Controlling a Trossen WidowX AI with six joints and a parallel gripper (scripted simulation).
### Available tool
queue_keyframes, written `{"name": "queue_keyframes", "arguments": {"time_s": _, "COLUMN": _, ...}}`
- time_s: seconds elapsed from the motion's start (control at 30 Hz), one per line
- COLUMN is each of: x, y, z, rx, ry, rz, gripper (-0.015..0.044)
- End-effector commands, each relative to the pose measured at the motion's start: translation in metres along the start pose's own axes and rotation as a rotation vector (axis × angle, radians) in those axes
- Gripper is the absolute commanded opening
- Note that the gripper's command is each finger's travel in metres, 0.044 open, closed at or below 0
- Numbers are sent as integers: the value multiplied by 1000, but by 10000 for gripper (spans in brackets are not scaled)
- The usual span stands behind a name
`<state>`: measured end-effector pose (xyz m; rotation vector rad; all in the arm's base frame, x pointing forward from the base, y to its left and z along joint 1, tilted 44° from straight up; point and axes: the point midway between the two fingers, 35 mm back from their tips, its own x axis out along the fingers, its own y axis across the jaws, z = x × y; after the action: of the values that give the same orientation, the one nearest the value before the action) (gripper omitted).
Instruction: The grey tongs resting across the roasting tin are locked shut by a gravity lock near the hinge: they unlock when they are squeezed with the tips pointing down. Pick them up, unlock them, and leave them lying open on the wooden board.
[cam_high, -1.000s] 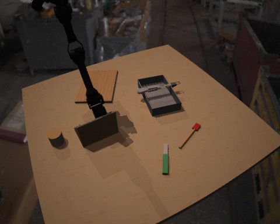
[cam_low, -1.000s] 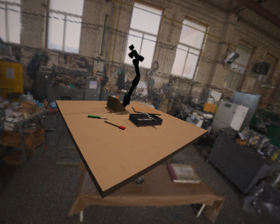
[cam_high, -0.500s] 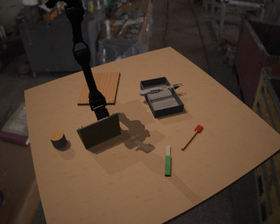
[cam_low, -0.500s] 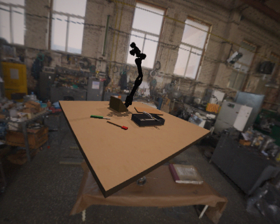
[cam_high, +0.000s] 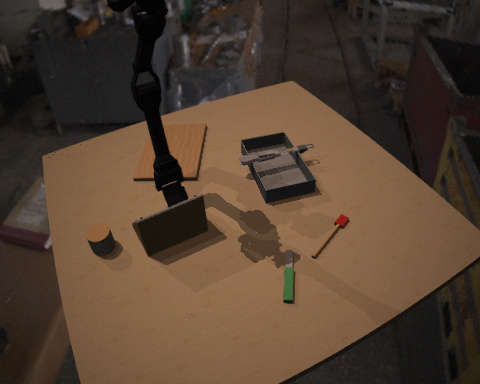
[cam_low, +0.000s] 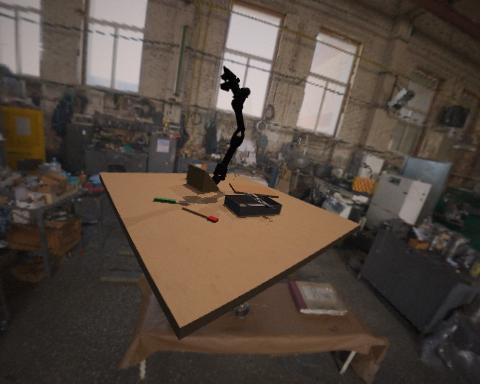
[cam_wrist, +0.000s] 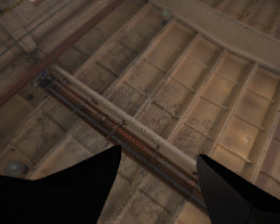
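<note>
The grey tongs rest across the dark roasting tin, reaching past both of its long sides. They look closed, though the gap between their arms is too small to judge. The wooden board lies flat at the back left in the top view, with nothing on it. My gripper is open, with nothing between its fingers. It is raised high above the table, well away from the tongs, and the wrist view shows only the ceiling behind the fingers.
An upright dark panel stands in front of the arm's base. A grey can with an orange top stands left of it. A green-handled knife and a red-headed spatula lie on the table.
</note>
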<state>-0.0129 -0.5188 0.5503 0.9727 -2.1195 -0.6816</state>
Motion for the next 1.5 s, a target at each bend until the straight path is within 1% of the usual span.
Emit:
{"name": "queue_keyframes", "arguments": {"time_s": 0.0, "x": -7, "y": -32, "z": -9, "rx": -44, "ry": 30, "rz": -85, "gripper": 260}}
{"name": "queue_keyframes", "arguments": {"time_s": 0.1, "x": -16, "y": -64, "z": -18, "rx": -58, "ry": 69, "rz": -182, "gripper": 260}}
{"name": "queue_keyframes", "arguments": {"time_s": 0.27, "x": -24, "y": -85, "z": -23, "rx": -72, "ry": 85, "rz": -239, "gripper": 260}}
{"name": "queue_keyframes", "arguments": {"time_s": 0.37, "x": -34, "y": -107, "z": -30, "rx": -80, "ry": 114, "rz": -310, "gripper": 260}}
{"name": "queue_keyframes", "arguments": {"time_s": 0.57, "x": -72, "y": -172, "z": -48, "rx": -137, "ry": 198, "rz": -515, "gripper": 260}}
{"name": "queue_keyframes", "arguments": {"time_s": 0.7, "x": -85, "y": -189, "z": -52, "rx": -154, "ry": 222, "rz": -576, "gripper": 260}}
{"name": "queue_keyframes", "arguments": {"time_s": 0.83, "x": -110, "y": -221, "z": -59, "rx": -171, "ry": 265, "rz": -694, "gripper": 260}}
{"name": "queue_keyframes", "arguments": {"time_s": 0.93, "x": -143, "y": -256, "z": -65, "rx": -175, "ry": 306, "rz": -838, "gripper": 260}}
{"name": "queue_keyframes", "arguments": {"time_s": 1.13, "x": -223, "y": -318, "z": -71, "rx": -183, "ry": 369, "rz": -1148, "gripper": 260}}
{"name": "queue_keyframes", "arguments": {"time_s": 1.3, "x": -301, "y": -356, "z": -68, "rx": -195, "ry": 391, "rz": -1421, "gripper": 260}}
{"name": "queue_keyframes", "arguments": {"time_s": 1.47, "x": -384, "y": -380, "z": -58, "rx": -214, "ry": 381, "rz": -1705, "gripper": 260}}
